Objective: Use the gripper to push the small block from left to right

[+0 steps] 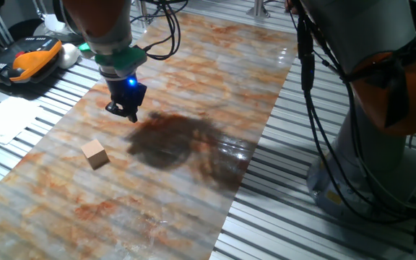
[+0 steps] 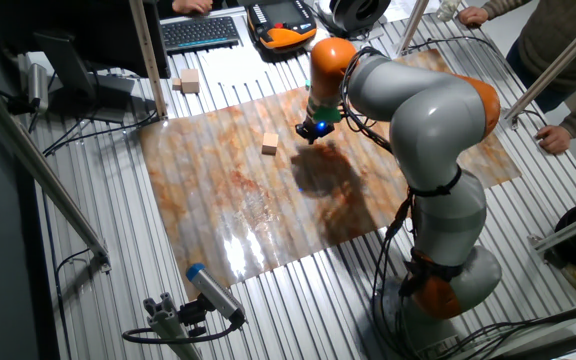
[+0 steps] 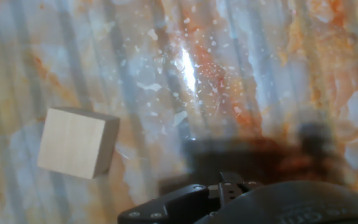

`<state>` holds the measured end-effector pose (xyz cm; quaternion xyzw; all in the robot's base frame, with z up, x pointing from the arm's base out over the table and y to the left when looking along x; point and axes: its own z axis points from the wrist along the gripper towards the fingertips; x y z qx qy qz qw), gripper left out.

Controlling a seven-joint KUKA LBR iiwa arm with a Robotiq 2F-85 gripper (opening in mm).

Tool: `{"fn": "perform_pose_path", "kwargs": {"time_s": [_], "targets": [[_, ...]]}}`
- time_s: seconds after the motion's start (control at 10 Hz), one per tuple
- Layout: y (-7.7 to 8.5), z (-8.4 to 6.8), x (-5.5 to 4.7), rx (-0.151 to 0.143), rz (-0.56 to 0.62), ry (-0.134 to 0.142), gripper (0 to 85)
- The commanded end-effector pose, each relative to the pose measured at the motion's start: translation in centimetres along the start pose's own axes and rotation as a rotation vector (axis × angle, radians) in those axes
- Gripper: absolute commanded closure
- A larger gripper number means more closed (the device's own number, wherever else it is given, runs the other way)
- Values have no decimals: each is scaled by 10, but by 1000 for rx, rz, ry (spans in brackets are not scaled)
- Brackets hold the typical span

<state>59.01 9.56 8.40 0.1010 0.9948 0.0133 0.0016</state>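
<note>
The small block (image 1: 94, 154) is a plain light-tan wooden cube lying on the marbled orange-grey mat (image 1: 193, 65). It also shows in the other fixed view (image 2: 270, 145) and at the left of the hand view (image 3: 76, 142). My gripper (image 1: 125, 110) has a blue light on its body and hangs low over the mat, apart from the block by more than a block's width. Its jaws look closed and hold nothing. It shows in the other fixed view (image 2: 313, 134) to the right of the block. In the hand view only its dark body (image 3: 229, 199) shows at the bottom edge.
The mat lies on a slatted metal table (image 1: 280, 217). An orange-and-black pendant (image 1: 27, 61) lies beyond the mat's far left. A keyboard (image 2: 200, 33) and tan wooden pieces (image 2: 189, 80) sit off the mat. The arm's base (image 2: 438, 270) stands beside it. A person's hand (image 2: 553, 140) rests nearby.
</note>
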Motion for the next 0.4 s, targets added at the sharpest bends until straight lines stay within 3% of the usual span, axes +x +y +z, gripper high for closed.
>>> {"fn": "perform_pose_path", "kwargs": {"time_s": [0.0,0.3], "targets": [[3,1,0,5,4,-6,850],[4,2,0,5,6,-5,850]]}}
